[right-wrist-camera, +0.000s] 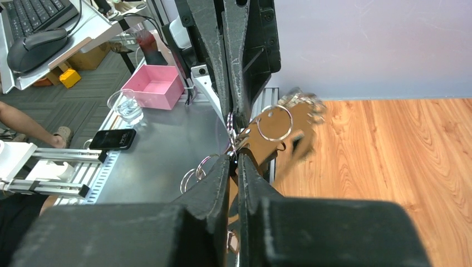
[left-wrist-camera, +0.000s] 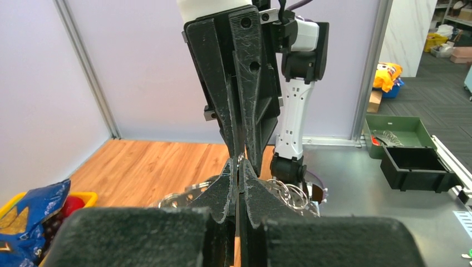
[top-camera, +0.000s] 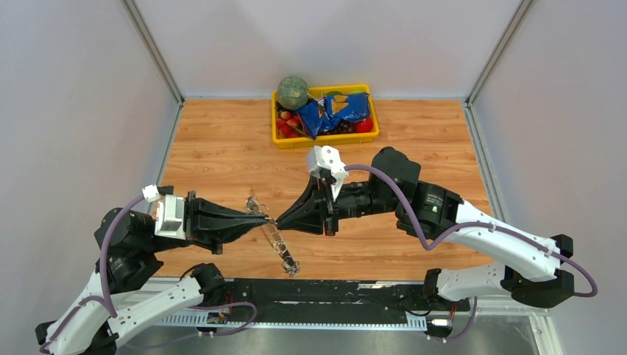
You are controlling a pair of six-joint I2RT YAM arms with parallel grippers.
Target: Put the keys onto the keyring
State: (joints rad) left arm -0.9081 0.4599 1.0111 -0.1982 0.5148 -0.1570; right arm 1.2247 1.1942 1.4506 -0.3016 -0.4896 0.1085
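Keyring pinched mid-air in your clenched left end effector; right end effector nearly closed tip-to-tip, hold unclear. A strand of small rings hangs below; threading looks unfinished.

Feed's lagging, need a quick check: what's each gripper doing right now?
Left gripper: closed, holding the keyring.
Right gripper: closed on the keyring too.

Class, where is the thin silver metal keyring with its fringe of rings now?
In the top view, the keyring is left of centre near the wooden table's front edge, where the left gripper and right gripper meet tip to tip.
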